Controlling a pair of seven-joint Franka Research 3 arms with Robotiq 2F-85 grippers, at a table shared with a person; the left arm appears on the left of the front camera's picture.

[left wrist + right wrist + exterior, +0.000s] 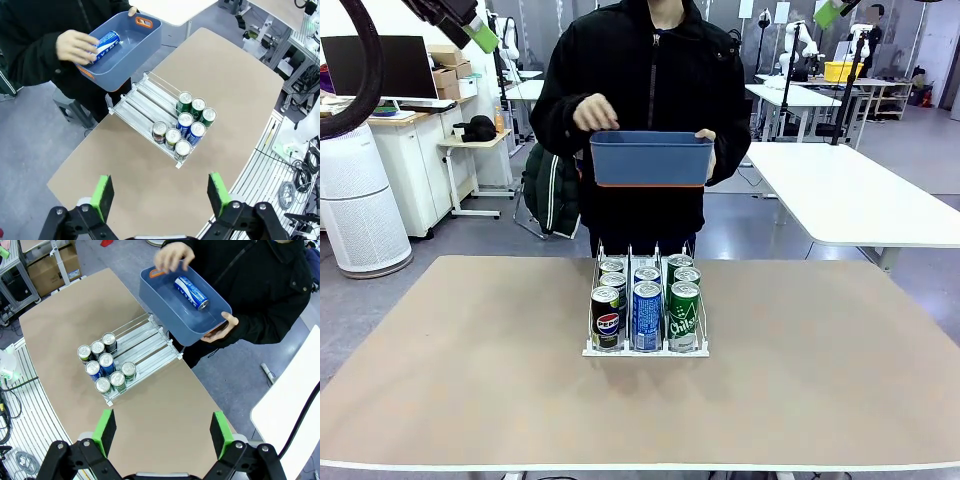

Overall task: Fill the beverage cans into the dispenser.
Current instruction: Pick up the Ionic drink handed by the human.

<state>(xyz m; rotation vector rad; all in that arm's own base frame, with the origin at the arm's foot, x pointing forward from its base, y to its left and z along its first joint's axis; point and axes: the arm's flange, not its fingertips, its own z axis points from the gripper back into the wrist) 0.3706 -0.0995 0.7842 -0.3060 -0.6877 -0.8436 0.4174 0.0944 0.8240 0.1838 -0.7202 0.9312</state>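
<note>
Nearest lens: front row of three cans (647,316), black, blue, green, upright at near end of white dispenser (645,352). Eight cans in all: three in left lane, two in middle, three in right, packed touching toward robot's side. Dispenser at middle of tan table (470,400). Beyond far edge, blue bin (650,165) held off table by a person; one blue-and-white can (191,292) lying on its side inside, one hand (172,257) over open top, other hand (220,330) at bin's end. Left gripper (161,192) high above table, pads spread wide, nothing between. Right gripper (162,429) likewise spread, empty.
</note>
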